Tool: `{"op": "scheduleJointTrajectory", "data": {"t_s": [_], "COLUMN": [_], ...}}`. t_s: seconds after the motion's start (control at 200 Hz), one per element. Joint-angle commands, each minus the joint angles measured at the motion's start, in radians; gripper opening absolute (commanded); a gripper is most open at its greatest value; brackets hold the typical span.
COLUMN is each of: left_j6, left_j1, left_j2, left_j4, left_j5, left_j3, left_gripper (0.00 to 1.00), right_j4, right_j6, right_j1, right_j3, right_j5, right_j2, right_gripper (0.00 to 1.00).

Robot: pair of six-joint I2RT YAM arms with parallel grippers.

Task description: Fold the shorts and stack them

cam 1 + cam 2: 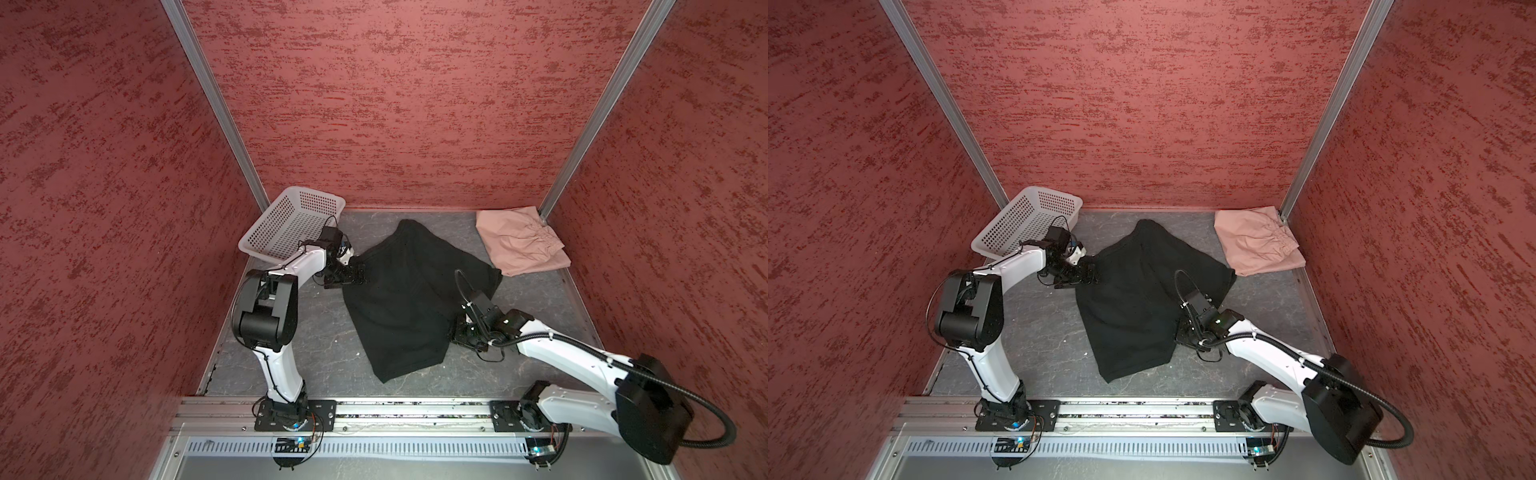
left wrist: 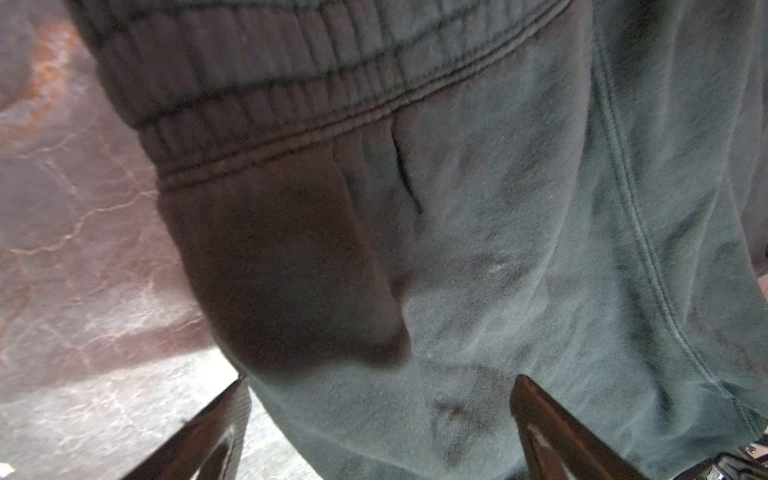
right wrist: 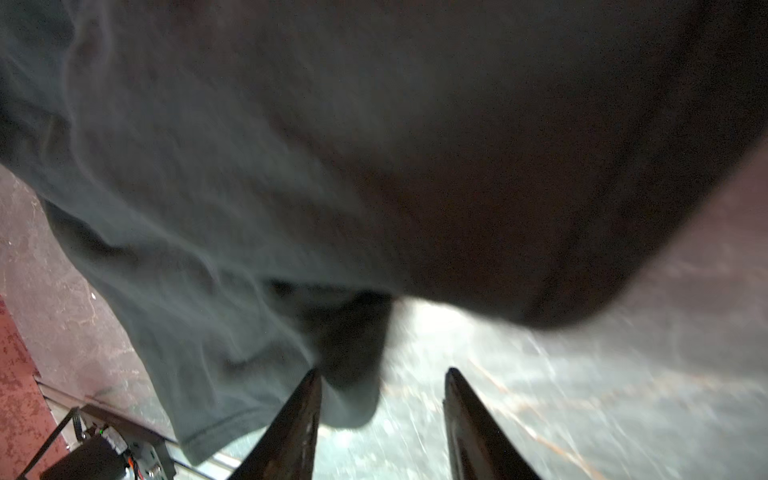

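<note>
As two white-and-black robot arms reach in from the near rail, a pair of plain black cloth shorts (image 1: 399,299) (image 1: 1133,299) lies spread and rumpled in the middle of the grey marbled desk (image 1: 316,332), not yet folded. The left hand (image 1: 347,277) (image 1: 1080,277) sits at the garment's left edge, just below its ribbed elastic waistband (image 2: 270,83). In the left wrist view this hand (image 2: 381,379) is released, with its two dark fingers spread wide and black cloth filling the space ahead of them. The right hand (image 1: 459,332) (image 1: 1183,332) is low at the shorts' right edge. In the blurred right wrist view this hand (image 3: 382,370) is also released. Its fingers are apart, a loose lobe of the black fabric hangs beside one tip, and bare desk shows between them. A second pair of dusty pink cloth shorts with a gathered waistband (image 1: 519,245) (image 1: 1258,245) lies folded flat in the far right corner. Whether its near edge touches a corner of the black pair cannot be told. A white perforated plastic basket (image 1: 282,224) (image 1: 1017,220) leans tilted in the far left corner, behind the left arm.
</note>
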Motion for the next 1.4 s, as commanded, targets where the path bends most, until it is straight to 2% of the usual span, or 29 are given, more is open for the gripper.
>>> {"op": "scheduleJointTrajectory", "data": {"t_s": [0.0,0.08,0.2,0.341,0.391,0.446,0.506,0.566,0.681,0.797,0.852,0.917,0.977,1.052,1.137,1.202,1.307,1.393], "left_j6": [0.007,0.007,0.008,0.003,0.004,0.003,0.004,0.004,0.005,0.005,0.004,0.003,0.004,0.004,0.001,0.002,0.015,0.019], "left_j1": [-0.009,-0.008,-0.008,-0.011,-0.013,-0.016,-0.017,-0.021,-0.022,-0.026,-0.029,-0.029,-0.03,-0.029,-0.035,-0.04,-0.048,-0.052], "left_j2": [0.0,-0.003,-0.005,-0.007,-0.004,-0.003,-0.005,-0.008,-0.004,-0.007,-0.009,-0.006,0.001,0.015,0.026,0.033,0.028,0.016], "left_j4": [-0.007,-0.003,-0.002,0.007,0.005,0.003,-0.001,0.001,-0.008,-0.004,0.001,0.009,0.016,0.022,0.039,0.034,0.004,0.027], "left_j5": [0.008,0.007,0.004,0.015,0.014,0.012,0.012,0.012,0.007,0.003,0.006,0.01,0.017,0.023,0.044,0.045,0.018,0.015], "left_j3": [-0.011,-0.018,-0.026,-0.034,-0.033,-0.03,-0.03,-0.033,-0.028,-0.029,-0.033,-0.038,-0.039,-0.031,-0.02,0.007,0.078,0.115], "left_gripper": [0.98,0.98,0.98,0.98,0.98,0.98,0.98,0.98,0.98,0.98,0.98,0.98,0.98,0.98,0.98,0.98,0.98,0.98], "right_j4": [0.147,0.153,0.061,0.028,-0.005,-0.112,-0.321,-0.509,-0.733,-0.846,-0.877,-0.858,-0.742,-0.518,-0.336,-0.296,-0.299,-0.23], "right_j6": [-0.008,-0.02,-0.051,-0.09,-0.094,-0.112,-0.133,-0.135,-0.125,-0.113,-0.115,-0.118,-0.148,-0.172,-0.178,-0.181,-0.195,-0.206], "right_j1": [0.0,0.002,0.011,0.029,0.042,0.059,0.07,0.083,0.099,0.112,0.12,0.133,0.139,0.139,0.134,0.126,0.079,-0.024], "right_j3": [0.041,0.074,0.135,0.179,0.22,0.3,0.407,0.475,0.538,0.588,0.626,0.658,0.646,0.606,0.588,0.601,0.597,0.532], "right_j5": [0.01,0.014,0.077,0.109,0.119,0.144,0.19,0.229,0.24,0.238,0.227,0.226,0.145,0.049,0.003,-0.004,0.088,0.147], "right_j2": [0.047,0.087,0.181,0.285,0.315,0.361,0.421,0.45,0.453,0.462,0.478,0.496,0.499,0.485,0.49,0.495,0.419,0.316], "right_gripper": [0.5,0.51,0.5,0.46,0.4,0.32,0.19,0.13,0.11,0.1,0.18,0.33,0.55,0.64,0.65,0.65,0.63,0.52]}}
